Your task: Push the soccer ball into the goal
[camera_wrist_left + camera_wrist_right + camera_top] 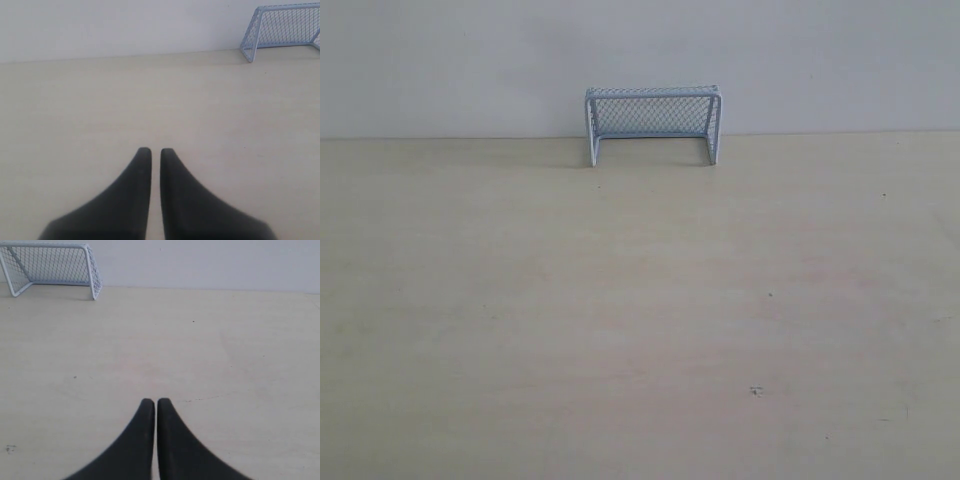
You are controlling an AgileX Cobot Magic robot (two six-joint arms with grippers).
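Observation:
The goal (653, 124), a small pale blue-white frame with fine mesh, stands at the table's far edge against the wall, its mouth facing the camera. It also shows in the left wrist view as the goal (282, 30) and in the right wrist view as the goal (52, 267). The soccer ball is out of view in every frame. My left gripper (155, 150) is shut with nothing between its black fingers, well short of the goal. My right gripper (156, 401) is shut and empty too. Neither arm appears in the exterior view.
A pale wooden table (640, 320) fills the scene, with a plain white wall (440, 60) rising behind its far edge. A small dark speck (756, 390) marks the tabletop at the front right.

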